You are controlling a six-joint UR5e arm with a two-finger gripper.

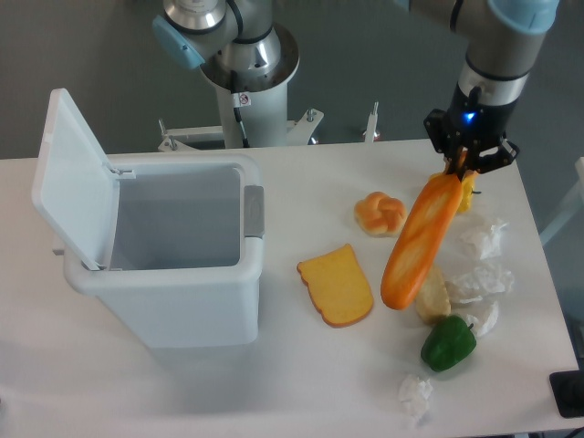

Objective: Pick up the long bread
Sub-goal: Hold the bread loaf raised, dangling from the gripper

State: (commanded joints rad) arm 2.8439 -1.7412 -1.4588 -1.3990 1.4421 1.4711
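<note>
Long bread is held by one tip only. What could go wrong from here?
1. The end effector pinches the long bread at its top end, so the loaf hangs tilted and could swing or slip out.
2. Its lower end hangs over the pale roll, close to the bread slice and green pepper; a low sideways move could knock them.
3. If dropped, it could scatter the crumpled paper nearby.

The arm above the claw (461,170) is cut off by the top edge. The long bread (421,243) hides part of the pale roll (434,296) and the yellow item (467,193) beside the claw. A dark object (569,394) is clipped at the right edge.
</note>
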